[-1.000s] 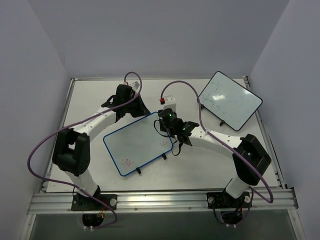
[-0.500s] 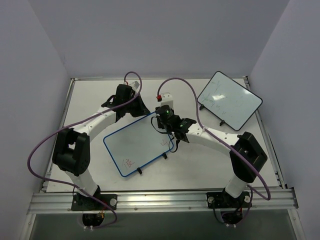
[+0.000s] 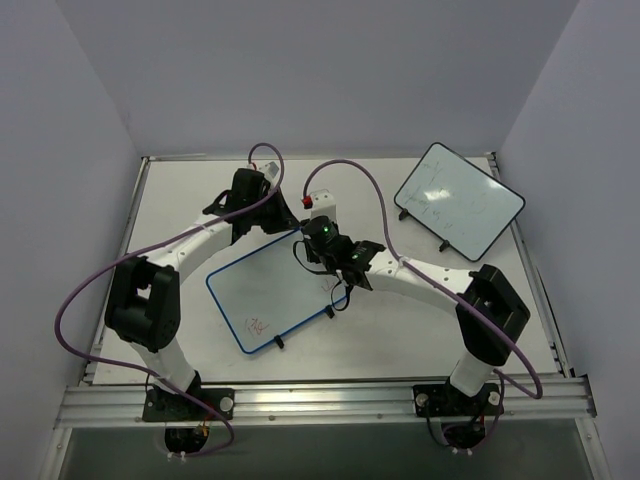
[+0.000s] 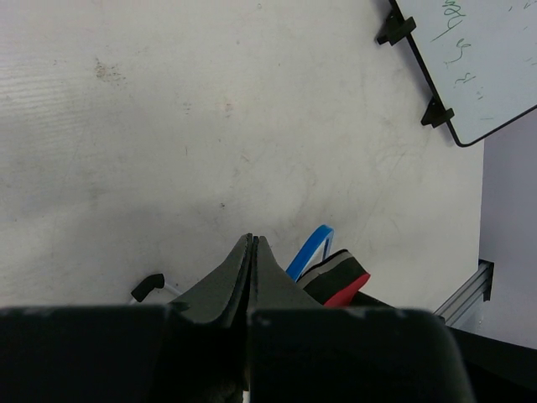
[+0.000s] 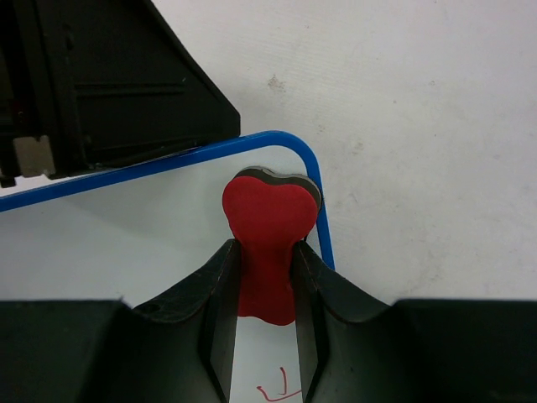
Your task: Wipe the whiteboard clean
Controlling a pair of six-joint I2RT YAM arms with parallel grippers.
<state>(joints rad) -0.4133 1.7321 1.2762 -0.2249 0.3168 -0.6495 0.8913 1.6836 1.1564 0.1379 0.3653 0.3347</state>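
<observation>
Red eraser point(image 5: 268, 222), unseen from above, in right jaws on whiteboard point(image 5: 126, 235); left jaws closed.

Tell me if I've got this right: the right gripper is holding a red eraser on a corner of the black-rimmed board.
Not quite. The right gripper does hold the red eraser, but it sits on a corner of the blue-rimmed whiteboard, not the black-rimmed board, which lies apart toward the far right. The right wrist view shows the blue rim.
</observation>
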